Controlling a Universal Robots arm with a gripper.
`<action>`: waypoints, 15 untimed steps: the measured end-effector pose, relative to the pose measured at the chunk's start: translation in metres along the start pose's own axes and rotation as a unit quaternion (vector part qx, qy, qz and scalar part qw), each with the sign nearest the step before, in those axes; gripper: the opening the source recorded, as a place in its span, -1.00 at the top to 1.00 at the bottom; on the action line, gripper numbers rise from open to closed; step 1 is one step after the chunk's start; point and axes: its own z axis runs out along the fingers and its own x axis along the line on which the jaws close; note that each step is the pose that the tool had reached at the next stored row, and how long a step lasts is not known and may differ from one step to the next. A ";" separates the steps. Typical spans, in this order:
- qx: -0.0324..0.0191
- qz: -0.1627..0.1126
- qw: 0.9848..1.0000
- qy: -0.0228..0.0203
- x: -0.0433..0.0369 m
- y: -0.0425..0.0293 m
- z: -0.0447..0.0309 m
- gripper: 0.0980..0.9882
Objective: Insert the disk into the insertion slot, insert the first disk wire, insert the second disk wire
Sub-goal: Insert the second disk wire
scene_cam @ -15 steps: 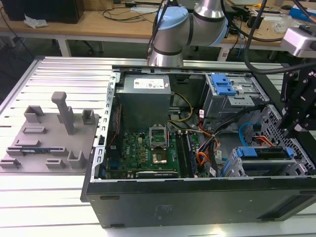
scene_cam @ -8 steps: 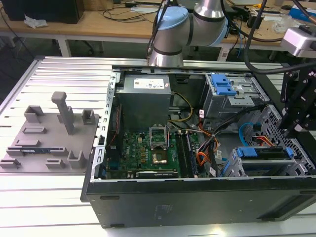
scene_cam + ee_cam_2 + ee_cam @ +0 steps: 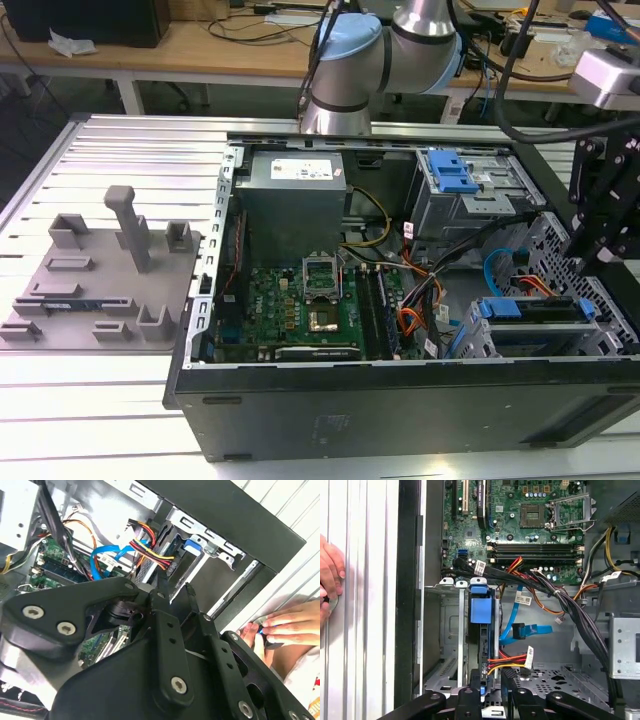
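Disk place: the disk (image 3: 481, 611) sits on its edge inside the insertion slot (image 3: 468, 338), at the corner of the computer case (image 3: 400, 405) near the exterior view's right.
Disk axis: its long axis runs along the exterior view's left-right line, with the blue handle end towards the motherboard (image 3: 520, 525).
Disk to gripper: the gripper (image 3: 491, 680) is at the far end of the disk from the handle, hovering above and beyond that end.
Gripper state: the fingers (image 3: 509, 687) stand slightly apart, with nothing pinched.
First disk wire: the first disk wire (image 3: 510, 659) reaches the disk edge just beside the fingertips.
Second disk wire: the second disk wire (image 3: 532, 629) loops beside the disk.
Hand: a person's hand (image 3: 329, 580) rests on the ribbed table (image 3: 365, 630), outside the case.
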 end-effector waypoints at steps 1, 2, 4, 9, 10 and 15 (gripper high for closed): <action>0.000 0.000 1.000 0.000 -0.0025 0.0027 -0.0042 0.54; 0.000 0.000 1.000 0.000 -0.0040 0.0056 -0.0052 0.54; 0.000 0.000 1.000 0.000 -0.0070 0.0130 -0.0056 0.54; 0.002 0.000 1.000 0.000 -0.0146 0.0388 -0.0051 0.54; 0.002 0.000 1.000 0.001 -0.0167 0.0431 -0.0048 0.54; 0.009 0.001 1.000 0.002 -0.0214 0.0449 -0.0018 0.54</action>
